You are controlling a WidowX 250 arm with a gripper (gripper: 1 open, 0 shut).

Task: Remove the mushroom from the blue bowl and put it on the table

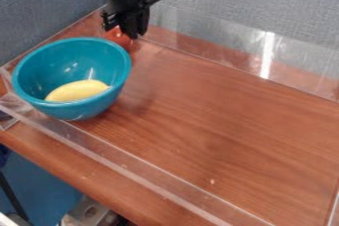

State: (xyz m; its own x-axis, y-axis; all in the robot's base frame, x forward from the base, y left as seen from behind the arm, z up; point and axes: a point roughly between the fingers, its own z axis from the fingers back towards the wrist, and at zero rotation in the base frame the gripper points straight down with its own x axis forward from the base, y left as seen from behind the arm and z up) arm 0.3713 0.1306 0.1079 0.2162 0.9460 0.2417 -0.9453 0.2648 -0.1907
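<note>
A small reddish-orange piece (119, 34), seemingly the mushroom, sits beside the narrowed fingers of the black tool (125, 30). Just below and left of the tool rests the glossy, round teal-blue bowl (40, 67), holding a smooth yellow lump (78, 90), on the reddish wood-grain bench (212, 121).

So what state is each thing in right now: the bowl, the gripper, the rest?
gripper: pointing down behind the bowl, nearly closed beside a small reddish thing.
small reddish thing: on the table beside the gripper's tips, outside the bowl's far rim; too small to identify.
blue bowl: upright on the table.
yellow object: lying in the bowl's bottom, untouched.
</note>
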